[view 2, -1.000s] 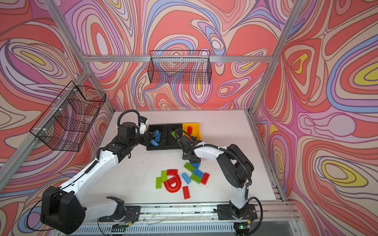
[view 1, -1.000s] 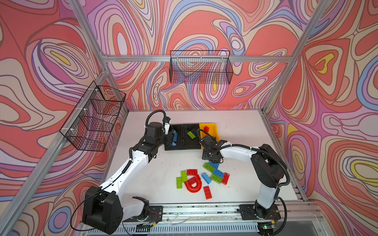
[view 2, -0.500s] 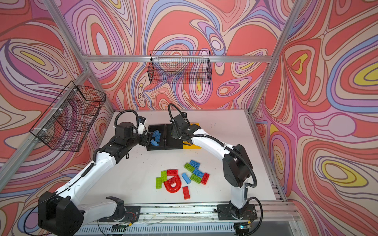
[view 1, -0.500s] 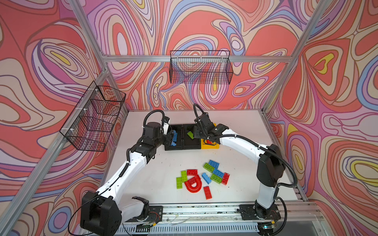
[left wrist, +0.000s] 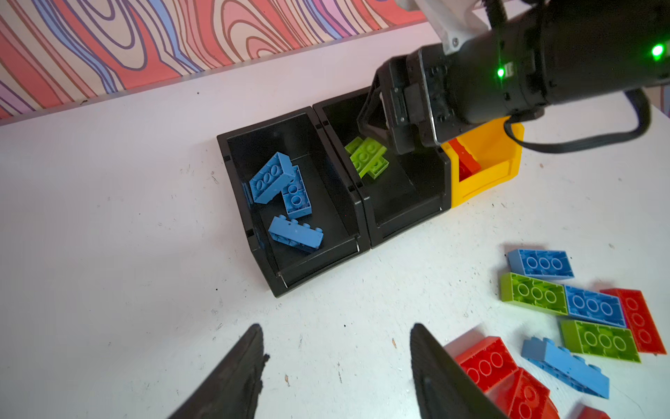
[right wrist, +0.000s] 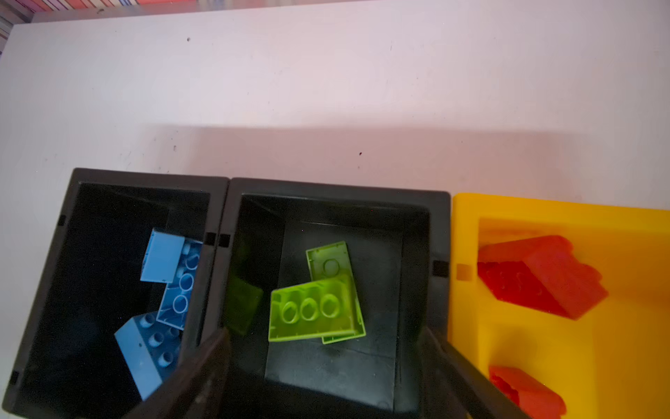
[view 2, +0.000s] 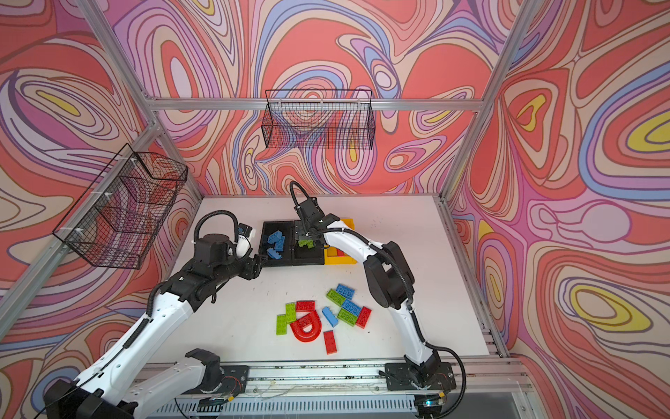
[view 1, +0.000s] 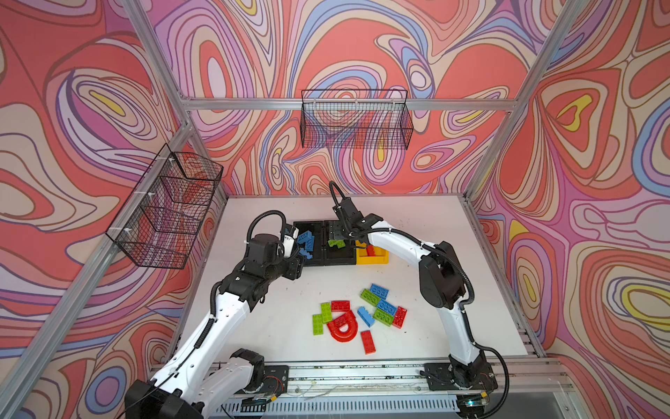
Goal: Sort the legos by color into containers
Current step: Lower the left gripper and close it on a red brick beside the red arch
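— Item, right pincer (right wrist: 323,332)?
— Mine: jaws wide, nothing held, over the middle black bin (right wrist: 337,187); green brick (right wrist: 315,308) lies loose inside.
— Item, remaining legos (view 1: 362,315)?
— A pile, lower centre in a top view; my left pincer (left wrist: 336,326), part open, empty, seems nearer. Right wrist view misses the pile; left wrist view shows it lower right.

On the worktop (view 2: 398,225), blue bricks (view 2: 276,240) lie in the left black bin (view 2: 277,262). The right gripper (view 2: 306,235) hangs over green bricks (view 2: 305,243) in the middle bin (view 2: 308,259). Loose bricks (view 2: 351,306) lie around a red arch (view 2: 304,320).
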`<state>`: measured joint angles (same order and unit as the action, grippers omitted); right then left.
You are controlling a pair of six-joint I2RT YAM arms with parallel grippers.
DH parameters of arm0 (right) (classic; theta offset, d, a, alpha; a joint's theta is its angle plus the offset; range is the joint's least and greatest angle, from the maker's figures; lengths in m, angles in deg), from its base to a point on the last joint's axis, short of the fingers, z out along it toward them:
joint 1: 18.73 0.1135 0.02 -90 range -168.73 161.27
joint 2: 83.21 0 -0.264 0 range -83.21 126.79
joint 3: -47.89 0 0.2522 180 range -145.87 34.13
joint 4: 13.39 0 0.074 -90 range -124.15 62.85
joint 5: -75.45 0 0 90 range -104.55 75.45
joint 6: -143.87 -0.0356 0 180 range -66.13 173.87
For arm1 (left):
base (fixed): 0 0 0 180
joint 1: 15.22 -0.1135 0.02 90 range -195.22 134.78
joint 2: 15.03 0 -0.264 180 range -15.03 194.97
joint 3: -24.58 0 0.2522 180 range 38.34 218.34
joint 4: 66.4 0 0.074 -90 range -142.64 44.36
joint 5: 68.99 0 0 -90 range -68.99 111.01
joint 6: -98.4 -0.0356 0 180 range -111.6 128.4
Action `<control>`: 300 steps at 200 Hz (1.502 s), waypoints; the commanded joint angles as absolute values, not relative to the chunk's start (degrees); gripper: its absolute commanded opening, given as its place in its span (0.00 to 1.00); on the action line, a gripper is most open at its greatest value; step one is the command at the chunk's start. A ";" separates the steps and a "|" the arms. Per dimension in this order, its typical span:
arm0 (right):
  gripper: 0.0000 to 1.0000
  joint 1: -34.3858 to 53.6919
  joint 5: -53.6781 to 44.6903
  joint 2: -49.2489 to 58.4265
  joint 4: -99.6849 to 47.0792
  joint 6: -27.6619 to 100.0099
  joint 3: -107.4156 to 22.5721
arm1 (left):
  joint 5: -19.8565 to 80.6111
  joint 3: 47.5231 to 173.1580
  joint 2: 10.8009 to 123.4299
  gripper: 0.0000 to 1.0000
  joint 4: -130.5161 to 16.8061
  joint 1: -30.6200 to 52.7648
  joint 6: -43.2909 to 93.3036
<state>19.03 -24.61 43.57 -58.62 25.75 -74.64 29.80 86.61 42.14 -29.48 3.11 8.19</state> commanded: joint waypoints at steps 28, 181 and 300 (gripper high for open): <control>0.89 15.25 -23.06 32.89 -53.83 26.97 -65.76 | 32.27 87.46 44.93 0.68 -26.61 12.14 -1.77; 0.86 4.94 -25.36 3.88 -51.60 30.58 -32.91 | 29.54 95.28 74.90 0.72 -19.33 27.11 -33.33; 0.86 0.48 -25.36 -0.41 -51.90 31.58 -28.12 | 35.32 100.02 80.24 0.71 -14.36 27.41 -38.80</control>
